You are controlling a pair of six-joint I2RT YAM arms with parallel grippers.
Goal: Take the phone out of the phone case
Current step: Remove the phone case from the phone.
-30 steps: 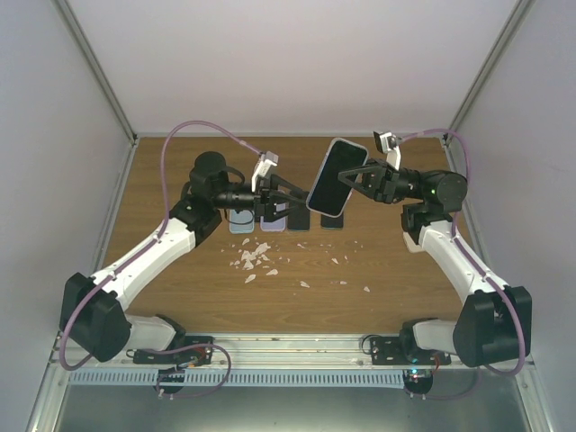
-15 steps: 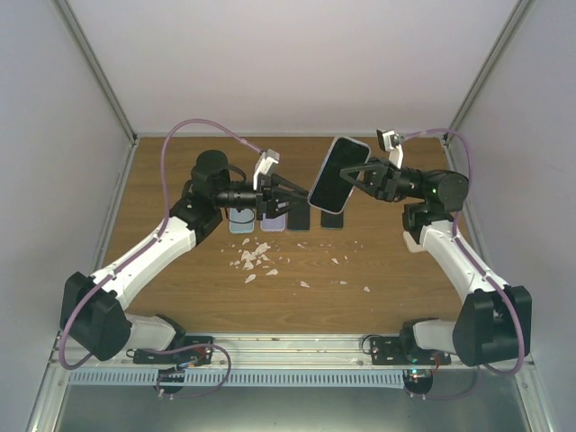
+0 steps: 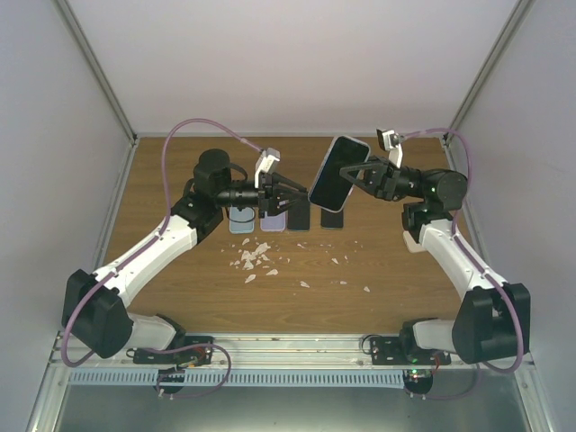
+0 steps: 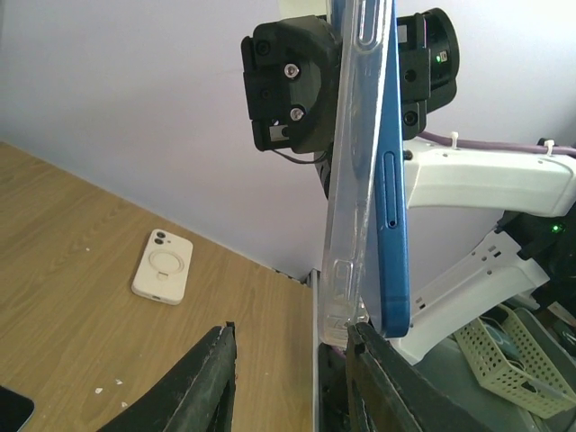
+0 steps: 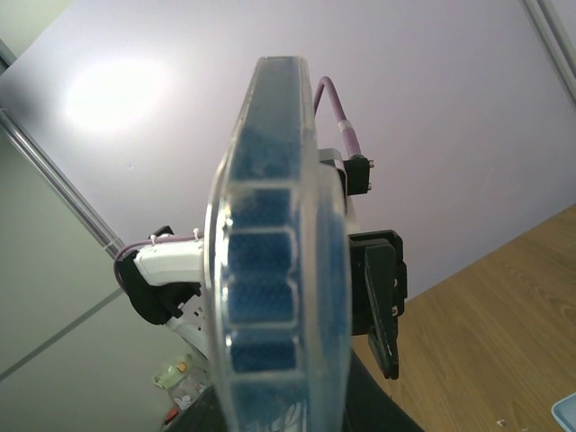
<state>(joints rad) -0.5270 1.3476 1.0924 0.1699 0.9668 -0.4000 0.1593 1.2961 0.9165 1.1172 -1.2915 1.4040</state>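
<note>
A blue phone [image 4: 391,171] sits in a clear case [image 4: 355,180] and is held up in the air above the table's far middle [image 3: 337,174]. My right gripper [image 3: 360,178] is shut on it, gripping it edge-on in the right wrist view [image 5: 279,270]. In the left wrist view the case's lower corner stands peeled a little off the phone. My left gripper [image 3: 301,193] is open, its fingers [image 4: 209,382] spread, the right finger tip touching the case's lower corner [image 4: 346,328].
A row of phones and cases [image 3: 279,219] lies on the wooden table under the grippers. White crumbs [image 3: 256,256] are scattered in front. A white phone case [image 4: 162,266] lies near the right wall. A pale green basket [image 4: 517,360] stands beyond the table edge.
My left gripper has stayed almost in place by the held phone, at its lower corner. The right gripper still holds the phone steady.
</note>
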